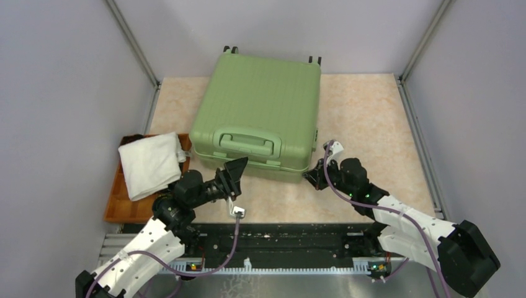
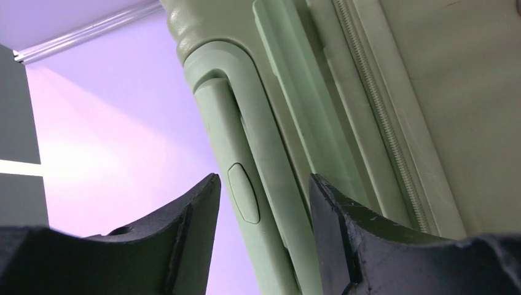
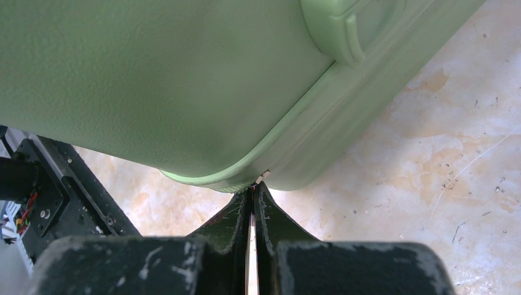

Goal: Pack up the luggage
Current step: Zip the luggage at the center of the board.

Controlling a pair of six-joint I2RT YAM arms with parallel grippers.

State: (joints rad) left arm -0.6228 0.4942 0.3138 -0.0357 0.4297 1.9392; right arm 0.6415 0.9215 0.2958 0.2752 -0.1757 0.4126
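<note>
Jaws of the left gripper [image 1: 237, 169] stand apart, just short of the handle [image 2: 246, 203] on the near face of the luggage [image 1: 260, 99]. The wrist view shows a gap between the tips and the handle, so nothing is gripped. Right gripper [image 3: 253, 187] is clenched, tips against the seam at the near right corner of the case. A small pale tab [image 3: 263, 177] sits right at the tips; I cannot tell whether it is pinched or only touched. Luggage lies flat and closed, mid-table [image 1: 366, 124] toward the far edge, wheels on the far side. Tray [image 1: 115, 205] at the left edge holds a folded white cloth [image 1: 152, 162], not yet packed. Judgement: opening stage, since the lid must come up before anything goes in. Risks: if the seam is fastened all round, a pull on the handle would drag the whole case toward the near edge instead of raising the lid. The handle is smooth and rounded, so a shallow bite could slip off. The right tips could skid off the curved corner and lose the tab. A sliding case could also nudge the tray.
</note>
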